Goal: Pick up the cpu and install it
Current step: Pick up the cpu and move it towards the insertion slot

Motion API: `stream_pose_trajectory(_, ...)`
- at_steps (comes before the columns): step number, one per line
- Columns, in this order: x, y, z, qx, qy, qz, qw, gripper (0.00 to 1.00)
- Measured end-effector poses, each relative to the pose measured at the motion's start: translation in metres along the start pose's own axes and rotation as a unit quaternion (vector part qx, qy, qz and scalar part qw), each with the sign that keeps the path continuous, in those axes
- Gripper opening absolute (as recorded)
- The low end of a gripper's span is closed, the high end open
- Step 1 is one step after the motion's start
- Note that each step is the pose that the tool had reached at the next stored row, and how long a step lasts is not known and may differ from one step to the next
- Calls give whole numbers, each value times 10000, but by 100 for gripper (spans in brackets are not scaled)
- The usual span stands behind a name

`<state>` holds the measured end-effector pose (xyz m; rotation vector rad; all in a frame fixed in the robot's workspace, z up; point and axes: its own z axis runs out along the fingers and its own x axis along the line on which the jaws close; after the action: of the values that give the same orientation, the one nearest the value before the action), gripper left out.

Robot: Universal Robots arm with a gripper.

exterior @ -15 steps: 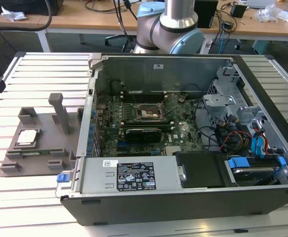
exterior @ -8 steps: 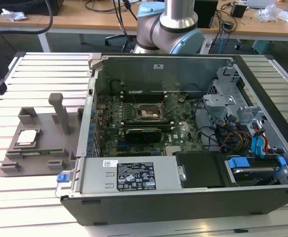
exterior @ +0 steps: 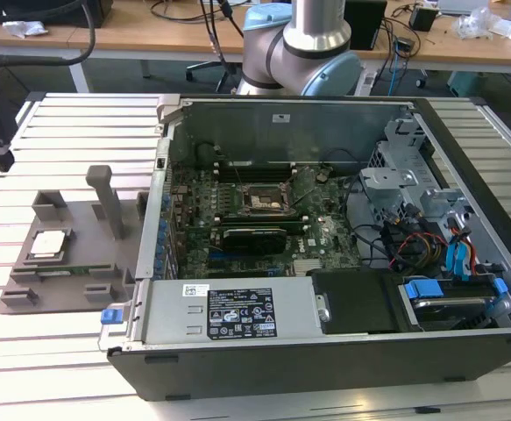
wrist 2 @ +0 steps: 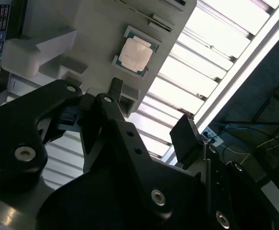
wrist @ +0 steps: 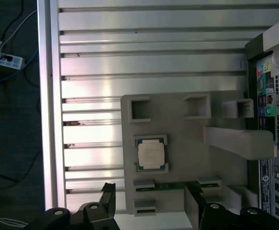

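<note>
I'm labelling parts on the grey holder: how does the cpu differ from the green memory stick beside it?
The cpu is square, the memory stick long and narrow. The cpu's top is silvery, the stick green. The cpu lies flat in its recess; the stick seems to stand on edge between slots. Both sit on the grey holder, untouched by the open gripper.

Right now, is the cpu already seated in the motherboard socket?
No, in the exterior view the cpu lies in a recess of the grey holder, outside the computer case.
</note>
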<state>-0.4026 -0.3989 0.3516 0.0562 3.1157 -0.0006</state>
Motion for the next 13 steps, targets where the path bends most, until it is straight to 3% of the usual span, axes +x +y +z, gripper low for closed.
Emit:
stream_pose_trajectory(3,-1,0,76,13,-1,-4,10000,68)
stream_pose_trajectory(7,-23,5,135,100,-4,-63,9999,68)
stream_pose_trajectory(10,-49,15,185,141,-6,-138,9998,68)
stream_pose_trajectory(13,-57,20,208,150,-6,-160,9998,68)
